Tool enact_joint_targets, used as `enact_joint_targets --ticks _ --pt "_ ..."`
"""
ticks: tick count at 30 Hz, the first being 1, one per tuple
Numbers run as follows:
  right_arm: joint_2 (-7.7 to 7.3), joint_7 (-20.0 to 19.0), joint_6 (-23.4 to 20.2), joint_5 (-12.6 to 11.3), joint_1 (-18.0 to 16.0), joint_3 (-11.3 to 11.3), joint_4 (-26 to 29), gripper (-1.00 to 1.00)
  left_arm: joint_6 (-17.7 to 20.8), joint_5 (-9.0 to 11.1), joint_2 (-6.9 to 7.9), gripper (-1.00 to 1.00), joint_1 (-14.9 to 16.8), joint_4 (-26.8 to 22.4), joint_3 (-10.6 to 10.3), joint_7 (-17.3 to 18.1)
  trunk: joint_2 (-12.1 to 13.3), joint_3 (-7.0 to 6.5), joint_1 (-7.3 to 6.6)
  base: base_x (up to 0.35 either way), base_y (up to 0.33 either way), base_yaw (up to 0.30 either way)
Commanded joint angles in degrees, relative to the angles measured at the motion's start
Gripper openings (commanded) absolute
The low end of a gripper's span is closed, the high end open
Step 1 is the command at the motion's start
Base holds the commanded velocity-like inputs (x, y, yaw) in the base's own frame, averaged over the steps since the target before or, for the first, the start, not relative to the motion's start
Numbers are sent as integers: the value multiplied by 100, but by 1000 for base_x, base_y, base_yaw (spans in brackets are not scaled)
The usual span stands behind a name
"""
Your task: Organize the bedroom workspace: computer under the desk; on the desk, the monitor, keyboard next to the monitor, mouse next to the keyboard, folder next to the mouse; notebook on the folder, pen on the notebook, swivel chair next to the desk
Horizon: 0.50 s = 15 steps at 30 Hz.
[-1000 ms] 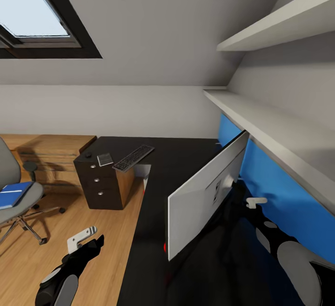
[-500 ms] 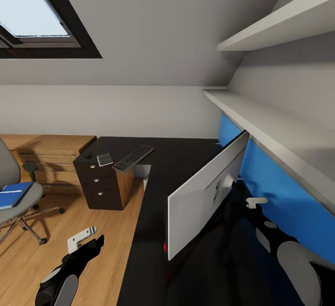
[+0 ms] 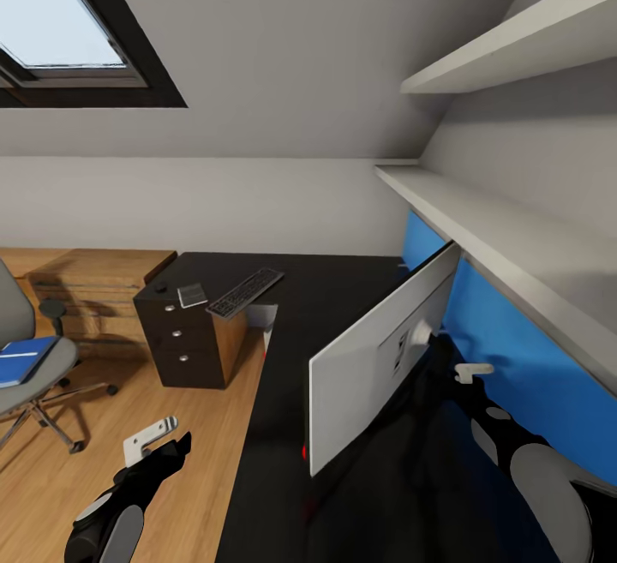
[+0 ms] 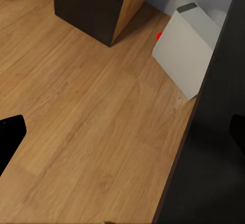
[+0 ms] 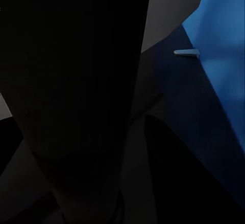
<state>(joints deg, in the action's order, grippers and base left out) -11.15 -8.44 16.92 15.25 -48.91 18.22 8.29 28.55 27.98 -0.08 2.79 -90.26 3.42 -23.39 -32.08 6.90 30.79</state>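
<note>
Head view: desk (image 3: 343,306), black L-shaped top, runs ahead and along my right under the blue back panel (image 3: 514,349); its drawer unit (image 3: 184,336) with silver knobs stands at the far left end on the wood floor (image 3: 214,460). Monitor (image 3: 381,357) stands on the desk to my right, pale back face toward me, angled away from the panel. Chair (image 3: 26,357) sits at the left edge of view, well apart from the desk, with the blue folder (image 3: 21,357) lying on its seat. Computer (image 4: 186,50) rests on the floor under the desk edge beside the drawer unit, red light at one corner, tilted as seen from the left wrist. Keyboard (image 3: 246,290) lies on the far desk section above the drawers; notebook (image 3: 193,294) lies just beside it, and the mouse (image 3: 161,288) near the notebook at the desk's left corner. My left gripper (image 3: 152,437) hangs over the floor beside the desk edge, nothing between its fingers, jaws look parted. My right gripper (image 3: 473,370) is behind the monitor near the panel; I cannot tell how its jaws stand. Small white bracket sits against the panel.
</note>
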Motion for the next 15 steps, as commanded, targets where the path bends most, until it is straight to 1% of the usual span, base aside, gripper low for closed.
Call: enact_joint_targets --ticks 1,4,6,15 --pt "-1 79 4 -49 -4 -108 6 -100 19 60 -1 100 5 -9 -1 -43 -7 11 5 210 -15 0" --pt "-2 79 4 -49 -4 -108 8 -100 19 62 -1 100 4 -9 -2 -41 -7 11 5 255 -42 0" --pt "-3 79 4 -49 -4 -108 7 -100 17 60 -1 100 6 -9 0 -40 -7 11 5 133 -18 0" --pt "-10 79 4 -49 -4 -108 7 -100 10 59 -1 100 4 -9 1 -42 -7 11 5 13 -3 0"
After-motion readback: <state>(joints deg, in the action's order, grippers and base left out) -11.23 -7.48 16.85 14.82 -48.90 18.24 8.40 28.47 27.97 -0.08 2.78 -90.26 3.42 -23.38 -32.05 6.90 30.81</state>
